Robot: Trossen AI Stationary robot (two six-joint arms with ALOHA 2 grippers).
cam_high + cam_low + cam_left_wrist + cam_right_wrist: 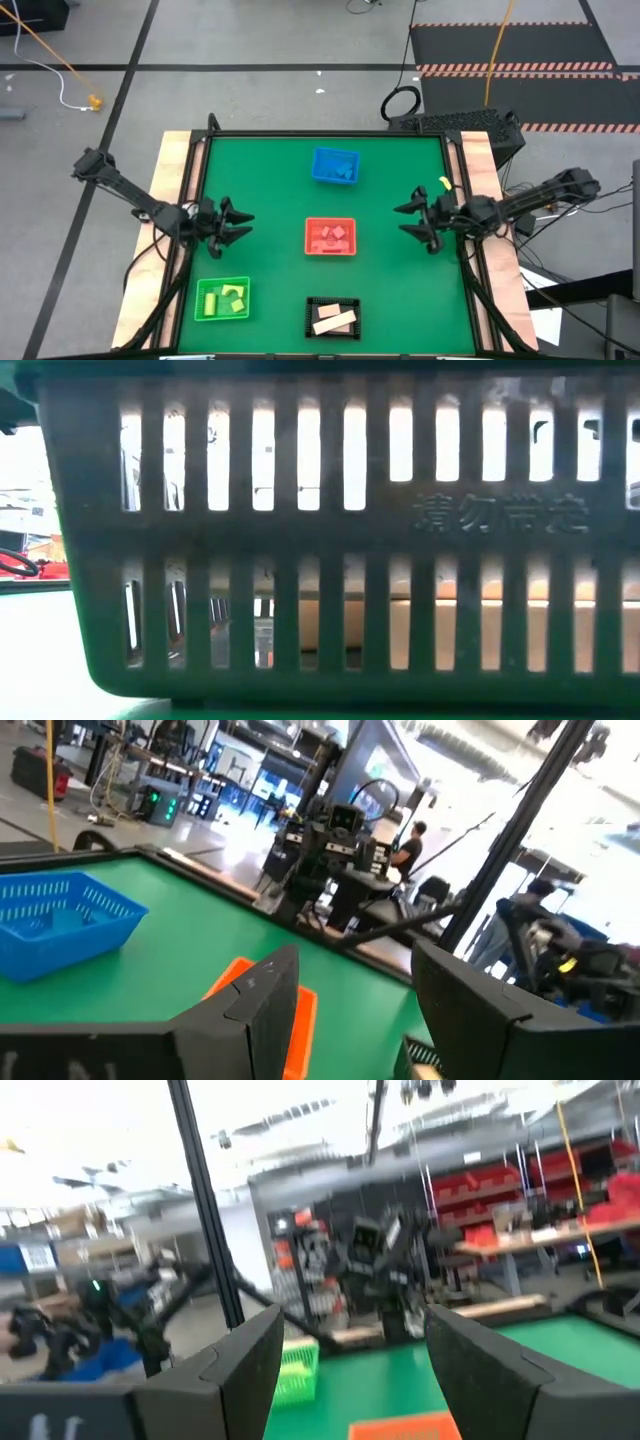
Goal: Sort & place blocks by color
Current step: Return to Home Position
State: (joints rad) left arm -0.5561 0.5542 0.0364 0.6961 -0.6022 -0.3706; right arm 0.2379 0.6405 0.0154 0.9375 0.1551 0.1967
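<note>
The blocks lie sorted in four bins in the high view: blue ones in the blue bin (335,166), red/pink ones in the red bin (330,237), yellow ones in the green bin (222,299), tan ones in the black bin (332,317). My left gripper (240,224) hovers open at the table's left side, pointing toward the red bin. My right gripper (408,220) hovers open at the right side, facing it. Neither holds anything. The left wrist view shows the blue bin (55,920) and the red bin's edge (300,1010); the right wrist view shows the green bin (295,1360).
The black bin's slotted wall (330,540) fills the low view and hides the table behind it. Wooden rails (175,180) edge the green mat on both sides. Open green mat lies between each gripper and the bins. A person (410,845) sits in the room beyond.
</note>
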